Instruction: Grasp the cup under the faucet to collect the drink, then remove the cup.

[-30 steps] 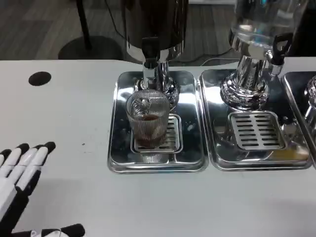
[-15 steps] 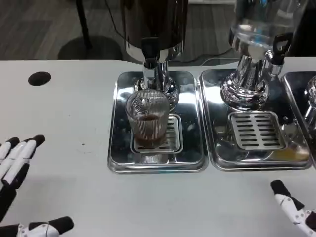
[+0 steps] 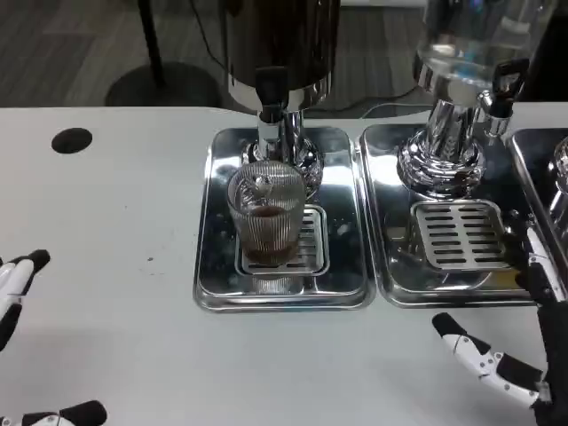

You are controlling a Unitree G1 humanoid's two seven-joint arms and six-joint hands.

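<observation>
Cup [image 3: 265,216] with dark drink under faucet [image 3: 271,96], no readable labels

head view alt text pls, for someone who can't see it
A ribbed glass cup with some dark drink stands on the drip grate of a steel tray under a dispenser's faucet, touched by neither hand. The left hand shows at the left edge and the right hand at lower right, fingers apart and holding nothing. A second tray with a clear dispenser sits alongside.
</observation>
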